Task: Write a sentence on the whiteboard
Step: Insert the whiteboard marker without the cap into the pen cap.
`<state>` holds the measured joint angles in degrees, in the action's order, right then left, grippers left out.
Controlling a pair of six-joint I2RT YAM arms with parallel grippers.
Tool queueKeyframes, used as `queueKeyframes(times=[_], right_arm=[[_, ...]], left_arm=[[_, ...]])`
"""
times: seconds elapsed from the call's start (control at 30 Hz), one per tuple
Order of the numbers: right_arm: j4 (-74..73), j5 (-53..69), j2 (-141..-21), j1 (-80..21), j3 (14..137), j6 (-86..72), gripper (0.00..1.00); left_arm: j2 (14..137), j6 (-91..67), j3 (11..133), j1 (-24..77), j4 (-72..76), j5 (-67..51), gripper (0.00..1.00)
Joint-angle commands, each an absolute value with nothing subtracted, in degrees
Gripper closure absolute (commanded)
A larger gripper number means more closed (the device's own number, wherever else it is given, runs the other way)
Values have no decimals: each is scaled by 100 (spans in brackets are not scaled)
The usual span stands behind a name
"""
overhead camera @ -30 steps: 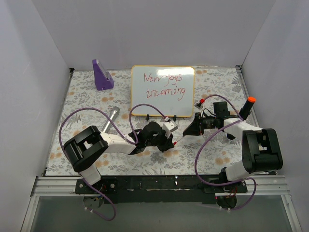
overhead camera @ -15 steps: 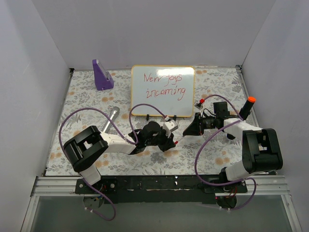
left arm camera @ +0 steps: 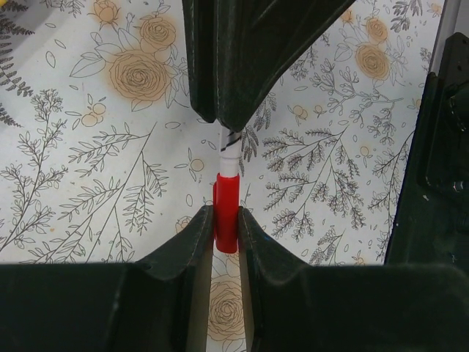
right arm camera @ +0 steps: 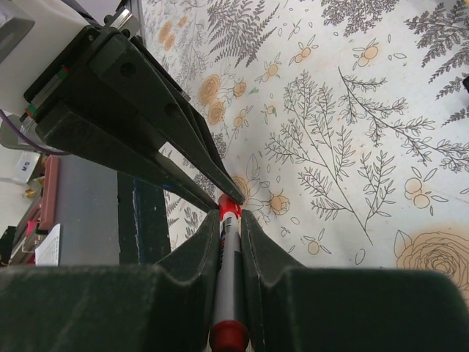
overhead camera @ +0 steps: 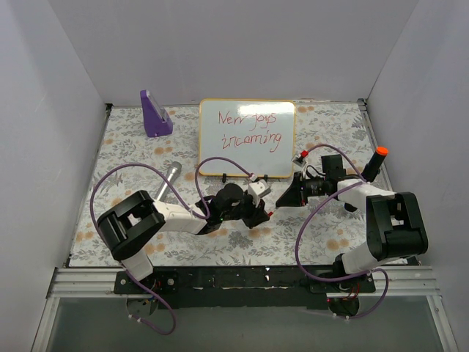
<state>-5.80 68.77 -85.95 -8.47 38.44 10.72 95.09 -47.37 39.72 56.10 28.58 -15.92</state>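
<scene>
The whiteboard (overhead camera: 247,139) stands at the middle of the far edge of the tabletop (overhead camera: 132,147), and the sentence (overhead camera: 249,128) is already written on it in two red lines. The writing is therefore judged done, with the recapping of the marker (right arm camera: 229,286) in hand.

Just off the board's bottom edge, the two arms meet tip to tip. The left end effector (overhead camera: 262,213) is clenched on the red cap (left arm camera: 226,213), which is pinched near the fingertips. The right end effector (overhead camera: 282,199) is clenched on the marker barrel.

In the left wrist view the white barrel end is seen lined up with the cap's mouth; whether it is fully seated cannot be told.

- **Bad line-up:** if the two parts are pushed together off line, the cap may be twisted out of its shallow pinch and dropped onto the tabletop.
- **Cap left loose:** if too little push is given, the cap may only be perched and could fall off once it is let go.
- **Ink on the fingers:** a bare nib dragged past the cap's rim could mark the fingers (left arm camera: 198,235).
- **Damage to the work:** because both arms are close to the board's bottom edge, a swing towards it could nudge the board or smear the fresh ink.
</scene>
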Motion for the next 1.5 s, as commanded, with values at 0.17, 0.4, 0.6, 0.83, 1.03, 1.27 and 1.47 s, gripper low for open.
queueKeyframes(times=[0.17,0.4,0.6,0.83,1.03,1.27,1.47], right_arm=[[-492,7023,-8771,-1011,3806,1107,99],[-694,6821,-8728,-1011,3893,1309,99],[-773,6592,-8657,-1011,3911,1424,99],[-817,6372,-8640,-1011,3937,1494,99],[-835,6267,-8631,-1011,3946,1521,99],[-852,6179,-8631,-1011,3946,1556,99],[-870,6144,-8604,-1011,3946,1573,99]], left_arm=[[9790,-4781,4271,5625,3516,-1415,91],[9835,-5053,4263,5634,3823,-1170,84],[9765,-5370,3973,5625,4183,-1072,72],[9554,-5449,3631,5634,4517,-1081,62],[8676,-5344,3174,5625,4544,-739,53],[7893,-5958,2400,5520,5054,159,2],[8445,-5241,2997,5650,3640,-712,6]])
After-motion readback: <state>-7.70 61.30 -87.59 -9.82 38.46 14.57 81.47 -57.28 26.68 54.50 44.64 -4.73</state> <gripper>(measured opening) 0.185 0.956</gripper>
